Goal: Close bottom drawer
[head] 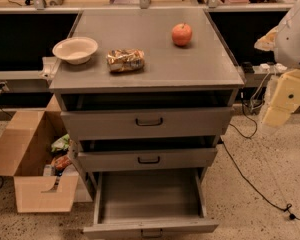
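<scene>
Progress: not begun; the bottom drawer (115, 227) stands pulled far out, all of its travel left to push.
Location: lowest of 3 grey drawers, jutting toward the camera below the middle drawer (190, 159).
Look: wide shallow tray, bare inside, slim front panel, small dark loop handle (151, 232) at the frame's lower edge.
Other drawers: top drawer (105, 125) and middle one each stand slightly out.
Gripper: the gripper (282, 101) hangs at the right, well apart from the cabinet, touching nothing; whether it is spread or closed does not show.

The hand (282, 101) hangs at the view's right edge, below the white arm (295, 34).
</scene>
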`<act>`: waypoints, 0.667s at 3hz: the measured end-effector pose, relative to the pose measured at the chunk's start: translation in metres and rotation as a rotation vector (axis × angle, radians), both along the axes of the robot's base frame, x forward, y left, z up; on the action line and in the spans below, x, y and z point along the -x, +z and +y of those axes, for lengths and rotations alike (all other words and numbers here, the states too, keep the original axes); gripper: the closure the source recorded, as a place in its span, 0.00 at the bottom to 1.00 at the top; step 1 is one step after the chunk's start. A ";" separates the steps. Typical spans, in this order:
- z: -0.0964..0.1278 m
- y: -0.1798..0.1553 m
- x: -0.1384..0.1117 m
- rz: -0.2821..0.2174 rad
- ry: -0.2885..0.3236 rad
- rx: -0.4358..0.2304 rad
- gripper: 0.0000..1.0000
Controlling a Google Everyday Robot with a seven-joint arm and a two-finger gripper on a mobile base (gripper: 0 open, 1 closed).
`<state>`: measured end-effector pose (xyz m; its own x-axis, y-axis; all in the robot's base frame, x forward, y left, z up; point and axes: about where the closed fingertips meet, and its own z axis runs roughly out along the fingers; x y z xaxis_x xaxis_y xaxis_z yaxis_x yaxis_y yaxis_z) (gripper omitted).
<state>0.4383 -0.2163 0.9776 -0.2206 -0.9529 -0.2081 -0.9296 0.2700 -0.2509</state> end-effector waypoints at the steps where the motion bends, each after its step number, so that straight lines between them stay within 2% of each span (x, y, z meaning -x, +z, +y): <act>1: 0.000 -0.002 0.001 0.003 -0.002 -0.002 0.00; 2: -0.004 -0.075 0.024 0.087 -0.076 -0.066 0.00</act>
<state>0.4147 -0.2203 0.9029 -0.3115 -0.9176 -0.2469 -0.9233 0.3537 -0.1497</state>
